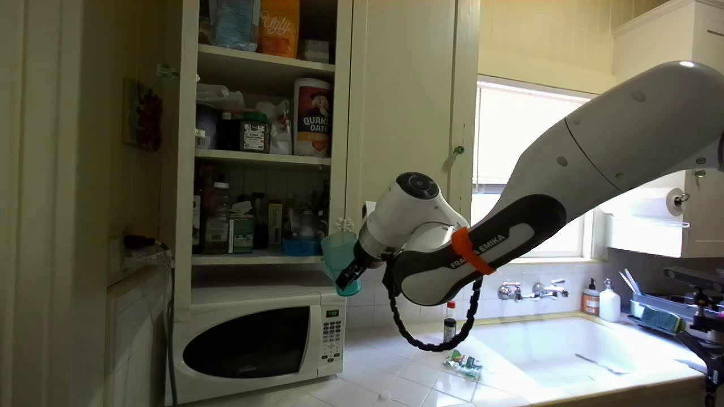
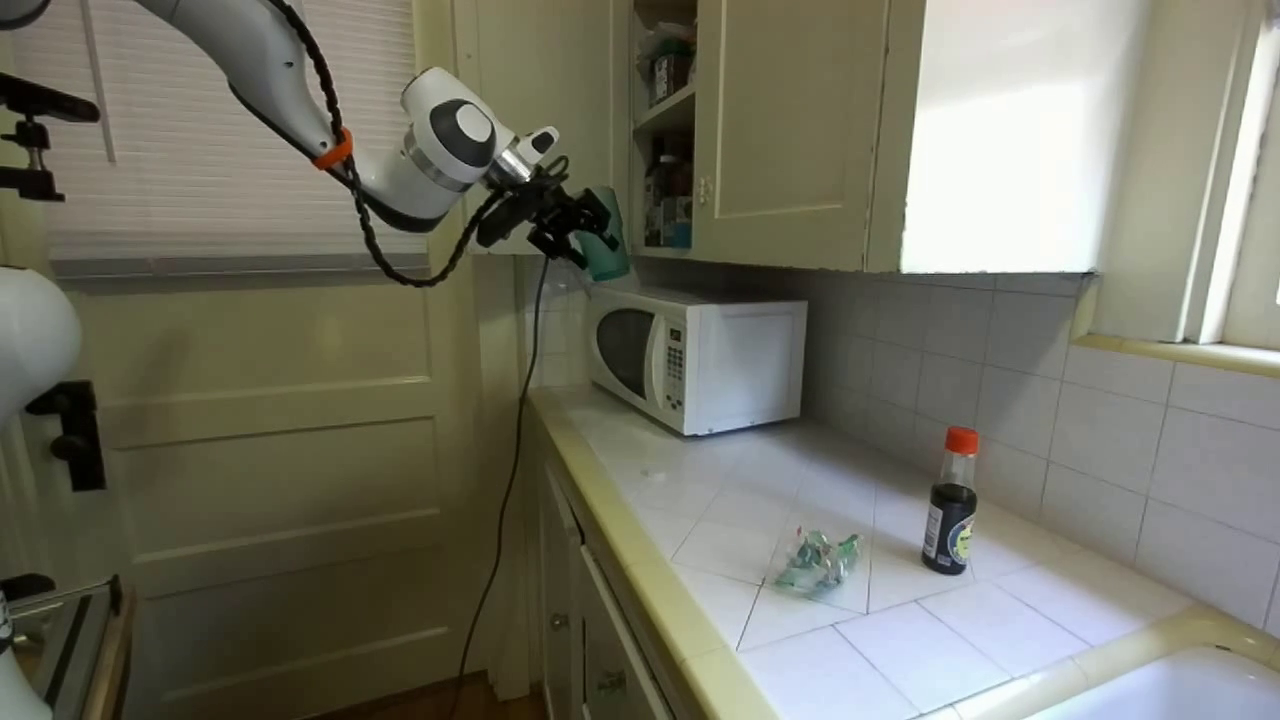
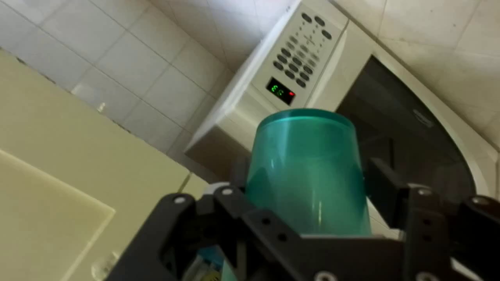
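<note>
**Teal cup [image 3: 306, 171] in my fingers [image 3: 384, 183], near a microwave [image 2: 720, 360]**

My fingers clamp either side of the cup, lower centre of the wrist view; in an exterior view it hangs tilted, just below the frame's centre, near a cabinet [image 1: 342, 113]. Likely faults: a slackened grip could let the smooth, tapering wall slide through; a sideways swing could knock it against cabinet or microwave; further tipping could spill any hidden contents. Lettering, in an exterior view: "Ugly" on an orange bag [image 1: 279, 28], top left of centre; below it, "QUAKE" and "OATS" on a canister [image 1: 313, 116]; right of centre, "EMIKA" on my arm [image 1: 565, 169], an orange band [image 1: 470, 251] covering part of the preceding word.
</note>
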Available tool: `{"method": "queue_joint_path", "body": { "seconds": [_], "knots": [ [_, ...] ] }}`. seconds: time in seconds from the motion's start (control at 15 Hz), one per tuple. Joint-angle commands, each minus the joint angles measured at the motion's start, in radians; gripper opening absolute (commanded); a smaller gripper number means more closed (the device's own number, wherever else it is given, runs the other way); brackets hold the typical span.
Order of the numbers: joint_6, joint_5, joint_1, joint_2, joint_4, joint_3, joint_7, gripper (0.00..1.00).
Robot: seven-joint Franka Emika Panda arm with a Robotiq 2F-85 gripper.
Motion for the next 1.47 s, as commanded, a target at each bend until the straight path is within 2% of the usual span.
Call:
{"method": "queue_joint_path", "body": {
  "seconds": [0.0, 0.07, 0.13, 0.27, 0.33, 0.53, 0.67, 0.73, 0.8, 0.93, 1.0, 1.07, 1.13, 1.2, 1.33, 1.4],
  "knots": [
    [0.077, 0.077, -0.136, 0.014, 0.063, 0.171, -0.123, 0.51],
    [0.103, 0.116, -0.187, 0.026, 0.084, 0.227, -0.153, 0.51],
    [0.114, 0.114, -0.29, 0.016, 0.108, 0.336, -0.152, 0.51],
    [0.13, 0.202, -0.433, 0.029, 0.149, 0.488, -0.208, 0.51],
    [0.149, 0.331, -0.476, 0.05, 0.166, 0.536, -0.3, 0.51],
    [0.116, 0.568, -0.69, 0.094, 0.278, 0.775, -0.435, 0.51],
    [0.075, 0.67, -0.79, 0.173, 0.413, 0.861, -0.511, 0.51],
    [0.062, 0.691, -0.829, 0.209, 0.477, 0.888, -0.538, 0.51],
    [0.052, 0.539, -0.951, 0.224, 0.531, 0.989, -0.425, 0.51],
    [0.007, 0.489, -1.074, 0.255, 0.616, 1.123, -0.452, 0.51],
    [0.067, 0.547, -0.957, 0.203, 0.501, 1.012, -0.468, 0.51],
    [0.062, 0.538, -0.993, 0.218, 0.528, 1.041, -0.468, 0.76],
    [0.062, 0.539, -0.991, 0.221, 0.527, 1.033, -0.468, 0.76],
    [0.062, 0.539, -0.986, 0.221, 0.526, 1.028, -0.468, 0.51],
    [0.086, 0.512, -0.954, 0.285, 0.587, 0.958, -0.39, 0.51],
    [0.095, 0.52, -0.957, 0.311, 0.621, 0.95, -0.374, 0.51]
  ]
}}
